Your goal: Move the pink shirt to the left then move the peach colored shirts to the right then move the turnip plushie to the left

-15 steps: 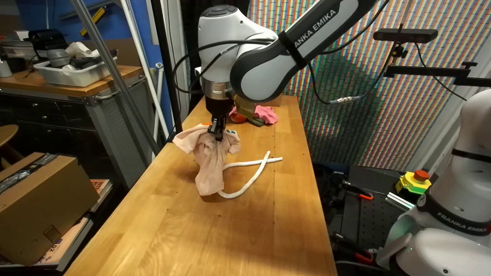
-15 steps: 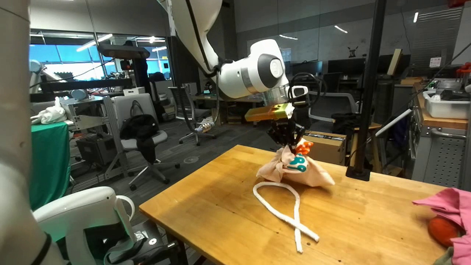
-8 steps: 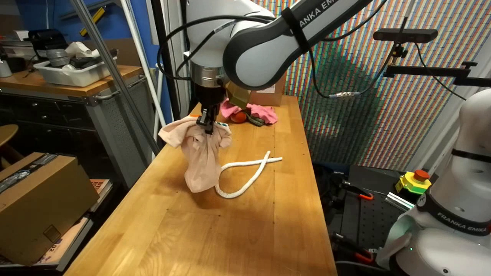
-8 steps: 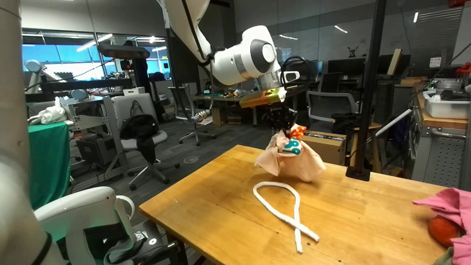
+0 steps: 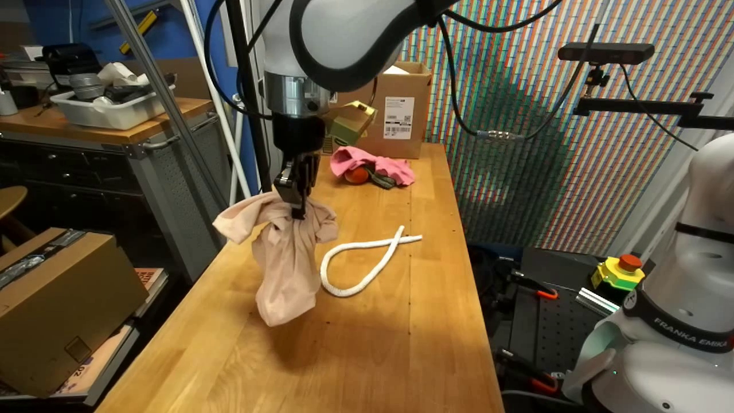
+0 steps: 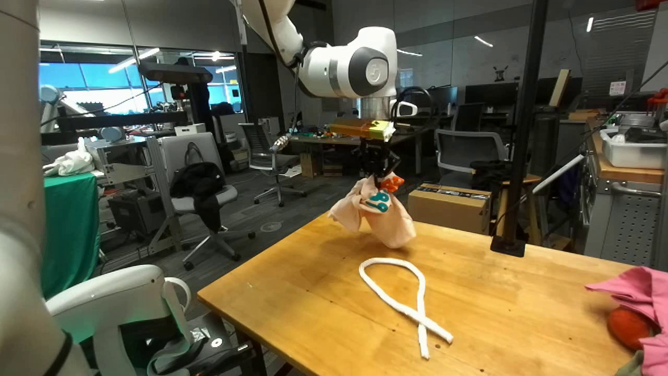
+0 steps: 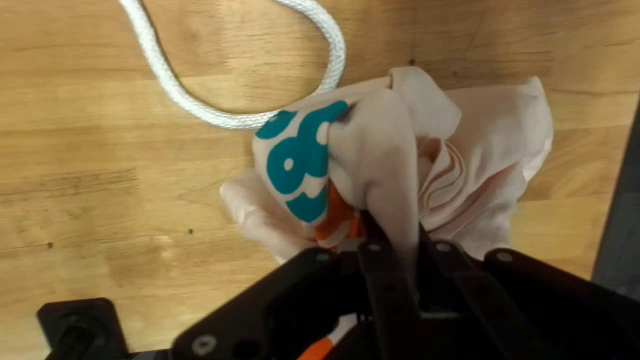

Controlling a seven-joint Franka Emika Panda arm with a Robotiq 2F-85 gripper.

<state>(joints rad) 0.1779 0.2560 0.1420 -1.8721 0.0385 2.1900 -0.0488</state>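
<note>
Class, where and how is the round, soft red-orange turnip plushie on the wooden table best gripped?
Probably grip the plushie by its bare rounded part, angling down from the side facing the white braided rope loop. That curve shows in both exterior views; the pink cloth shirt hides some of the rest and could get caught.

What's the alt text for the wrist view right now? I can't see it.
Black fingers pinch a bunched peach shirt with a teal-and-orange print, over a wooden table. A white rope loops down from the top edge, partly hidden behind the peach shirt.
</note>
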